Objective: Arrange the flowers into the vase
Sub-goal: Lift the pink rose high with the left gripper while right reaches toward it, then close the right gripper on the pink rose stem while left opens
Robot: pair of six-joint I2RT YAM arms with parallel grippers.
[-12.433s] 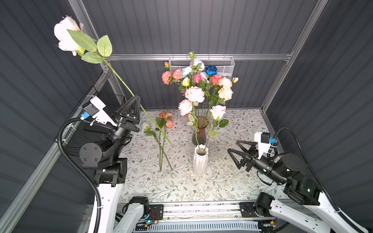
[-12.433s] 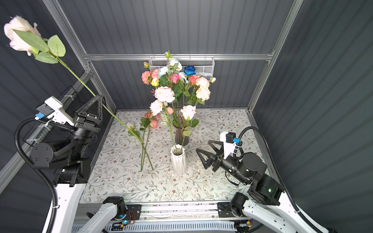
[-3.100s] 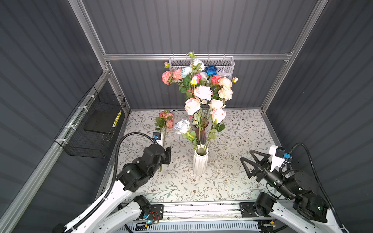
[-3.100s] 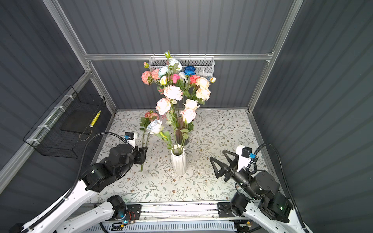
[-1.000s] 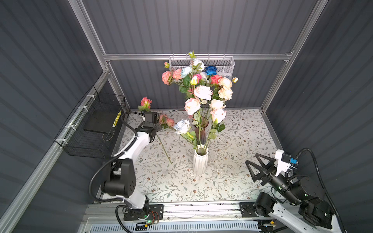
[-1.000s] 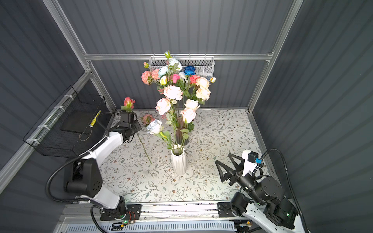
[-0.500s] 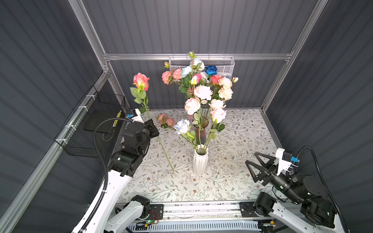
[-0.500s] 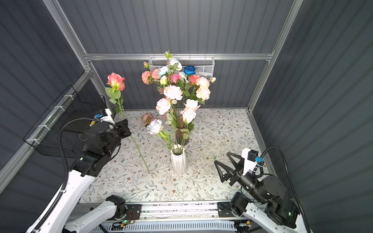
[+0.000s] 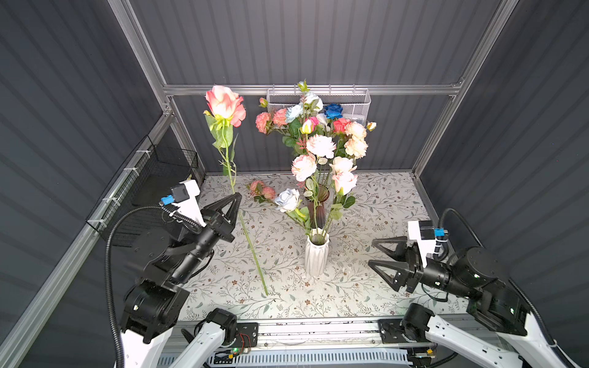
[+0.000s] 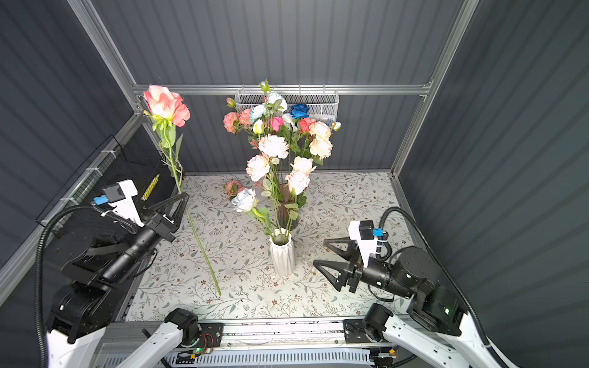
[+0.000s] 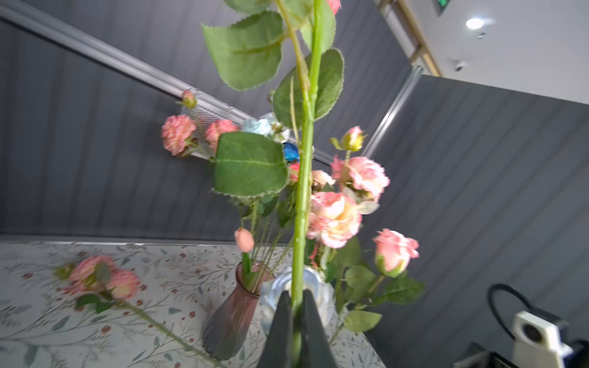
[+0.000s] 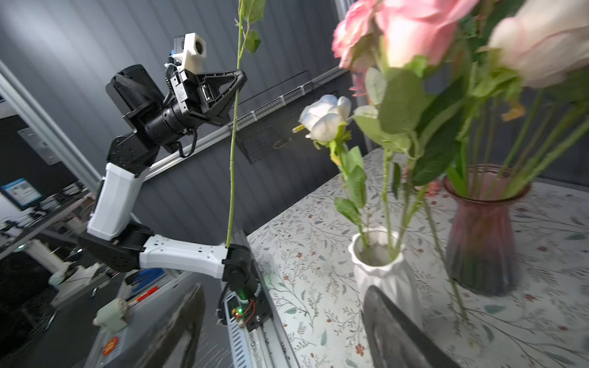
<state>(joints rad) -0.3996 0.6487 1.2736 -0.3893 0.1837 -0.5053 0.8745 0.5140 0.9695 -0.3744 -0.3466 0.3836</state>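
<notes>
The left gripper's [image 11: 294, 298] two dark fingers [image 11: 280, 325] are pressed together on the green stem of a pink-and-peach rose [image 9: 225, 105], pinching it about halfway along. In both top views the stem runs steeply from the bloom at upper left down past the fingertips to a free end over the floral mat [image 9: 366, 207], left of the vases. The right wrist view shows that end hanging clear of the mat, near the left arm's base.

The right gripper's [image 9: 371, 252] fingers are spread wide with nothing between them. It points at the white ribbed vase [image 9: 316, 255] from the right, near it but apart.

That vase stands at centre frame and holds a pale blue rose [image 9: 287, 199] and a few pink-cream roses. Just behind it a purple glass vase [image 9: 318, 210] carries a tall bunch of roses and peonies [image 9: 320, 146]. A loose pink spray [image 9: 262, 191] lies on the mat to the upper left of the vases.
</notes>
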